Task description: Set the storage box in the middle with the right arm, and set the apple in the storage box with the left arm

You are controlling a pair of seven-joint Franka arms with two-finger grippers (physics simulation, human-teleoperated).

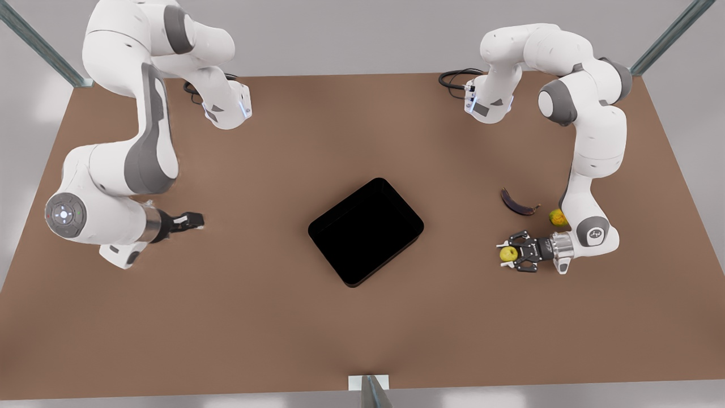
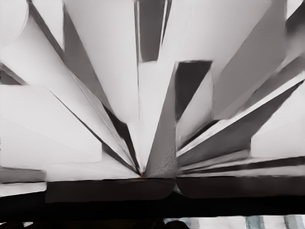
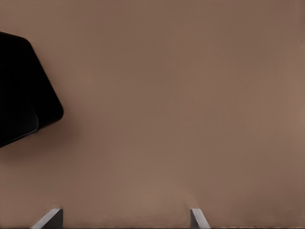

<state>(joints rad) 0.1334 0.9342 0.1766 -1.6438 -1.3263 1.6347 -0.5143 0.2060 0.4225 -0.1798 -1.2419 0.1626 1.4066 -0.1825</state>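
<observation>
Left gripper (image 1: 508, 253) clasps the apple (image 1: 508, 254) at the box's (image 1: 366, 230) three o'clock: light, smooth, best held across its middle. Right gripper (image 1: 195, 220) waits open at nine.

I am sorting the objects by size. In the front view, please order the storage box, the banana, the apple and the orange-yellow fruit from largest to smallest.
1. storage box
2. banana
3. apple
4. orange-yellow fruit, partly hidden behind the arm, so its place after the apple is unsure.
</observation>
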